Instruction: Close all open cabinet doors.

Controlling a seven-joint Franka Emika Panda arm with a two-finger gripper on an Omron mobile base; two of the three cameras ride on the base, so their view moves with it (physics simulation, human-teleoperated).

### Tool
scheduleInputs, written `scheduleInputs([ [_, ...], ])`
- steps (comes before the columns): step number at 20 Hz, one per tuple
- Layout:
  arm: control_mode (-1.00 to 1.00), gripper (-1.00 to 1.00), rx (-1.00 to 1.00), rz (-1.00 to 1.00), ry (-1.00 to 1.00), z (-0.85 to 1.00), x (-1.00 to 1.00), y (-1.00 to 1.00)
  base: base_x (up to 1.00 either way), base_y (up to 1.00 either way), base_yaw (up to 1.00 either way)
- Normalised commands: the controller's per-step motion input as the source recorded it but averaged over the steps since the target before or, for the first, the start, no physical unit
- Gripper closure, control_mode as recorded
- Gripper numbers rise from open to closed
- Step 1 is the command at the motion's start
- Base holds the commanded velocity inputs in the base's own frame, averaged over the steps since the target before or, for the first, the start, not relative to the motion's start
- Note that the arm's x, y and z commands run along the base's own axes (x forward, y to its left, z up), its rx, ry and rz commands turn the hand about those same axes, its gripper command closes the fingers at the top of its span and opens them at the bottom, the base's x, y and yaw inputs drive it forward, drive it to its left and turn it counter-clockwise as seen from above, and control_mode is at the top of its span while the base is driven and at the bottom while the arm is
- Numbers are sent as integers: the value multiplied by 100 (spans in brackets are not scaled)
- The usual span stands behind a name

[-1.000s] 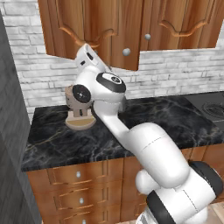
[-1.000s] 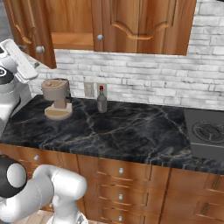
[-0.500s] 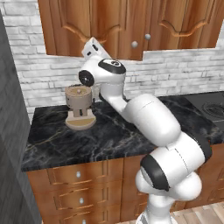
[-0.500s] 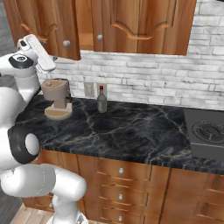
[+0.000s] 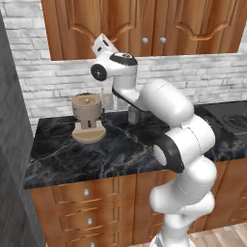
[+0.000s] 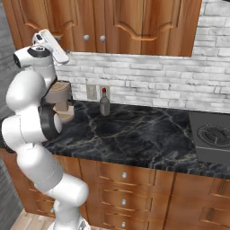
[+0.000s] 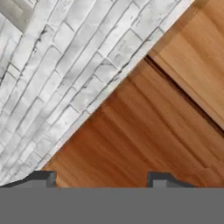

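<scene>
Hand view, fingers (image 7: 100, 180) near cabinet doors (image 7: 144, 127)

Even, bright rendered light, faint soft shadows, no glare, hand view close-up blurry

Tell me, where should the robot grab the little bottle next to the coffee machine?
Probably by the bottle's wider body, coming from the front of the counter. It stands upright near the brick wall, so the wall blocks the back. The thin neck with its red cap looks too small for the end effector to grip safely.
</scene>
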Motion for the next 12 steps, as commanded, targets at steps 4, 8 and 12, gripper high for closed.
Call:
scheduleInputs([
  [4, -100, -100, 0, 0, 8, 0, 88, -17, 0, 0, 0],
  [8, -100, -100, 0, 0, 5, -14, 27, -3, 0, 0, 0],
  [12, -100, -100, -4, 0, -3, -63, -87, 5, 0, 0, 0],
])
